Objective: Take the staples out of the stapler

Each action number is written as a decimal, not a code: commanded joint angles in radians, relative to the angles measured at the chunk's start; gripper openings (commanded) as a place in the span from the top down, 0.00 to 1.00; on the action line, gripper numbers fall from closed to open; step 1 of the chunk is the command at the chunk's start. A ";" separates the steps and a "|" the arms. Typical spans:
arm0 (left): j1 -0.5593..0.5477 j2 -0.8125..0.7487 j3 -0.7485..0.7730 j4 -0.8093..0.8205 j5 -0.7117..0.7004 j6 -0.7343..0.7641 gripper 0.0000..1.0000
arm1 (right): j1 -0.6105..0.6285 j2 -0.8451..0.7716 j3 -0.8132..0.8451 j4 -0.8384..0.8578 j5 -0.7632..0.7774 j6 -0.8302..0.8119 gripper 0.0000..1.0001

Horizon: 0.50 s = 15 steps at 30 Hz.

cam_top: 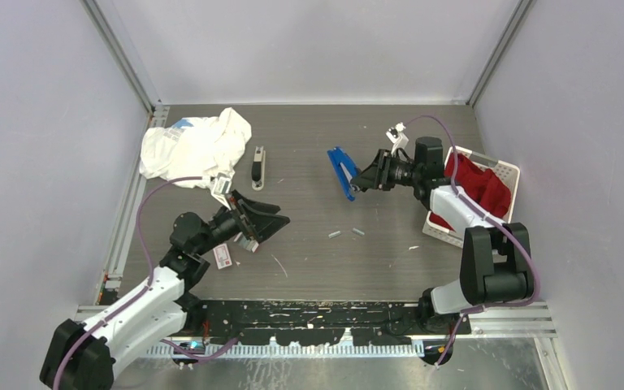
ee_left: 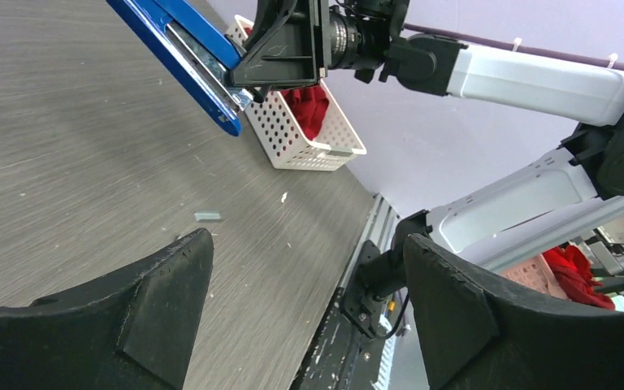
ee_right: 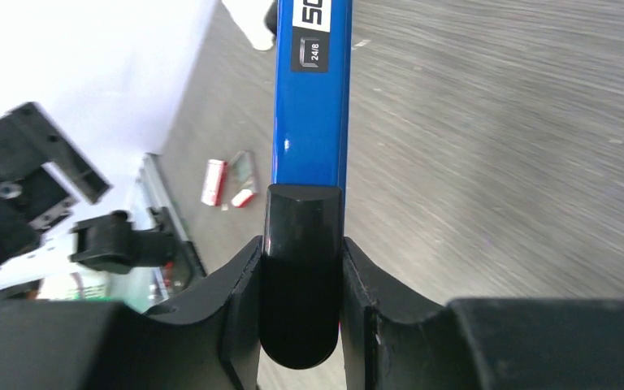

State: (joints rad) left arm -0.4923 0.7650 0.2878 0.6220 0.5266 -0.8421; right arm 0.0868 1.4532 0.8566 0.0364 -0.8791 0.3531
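Nearest the bases, the left gripper (ee_left: 307, 252) hangs well above the table (cam_top: 317, 276), jaws spread wide with nothing between them. A small white-and-red box (cam_top: 223, 257) lies below it. A little farther out, two short strips of staples (cam_top: 335, 235) lie loose on the tabletop between the arms. Beyond them, the right gripper (cam_top: 366, 179) is clamped on the black front end of the blue stapler (cam_top: 341, 172), holding it at a slant, hinged open with its metal magazine exposed. A white basket (cam_top: 510, 172) with a red cloth (cam_top: 475, 183) sits behind.

The unloading looks partway done, and whether strips remain in the magazine cannot be told. The next move probably calls for the free left gripper to reach that magazine, or for a tilt to slide out any remainder.
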 commanded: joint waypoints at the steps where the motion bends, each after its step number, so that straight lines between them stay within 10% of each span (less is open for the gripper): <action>1: -0.058 0.055 0.028 0.177 -0.091 -0.031 0.13 | 0.023 -0.076 -0.020 0.355 -0.197 0.225 0.99; 15: -0.170 0.418 0.152 0.434 -0.296 -0.034 0.04 | 0.090 -0.071 -0.087 0.622 -0.258 0.441 0.99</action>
State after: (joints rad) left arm -0.6548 1.0870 0.3634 0.8539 0.2890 -0.8658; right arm 0.1631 1.4345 0.7582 0.4606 -1.0752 0.7101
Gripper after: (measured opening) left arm 0.958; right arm 0.392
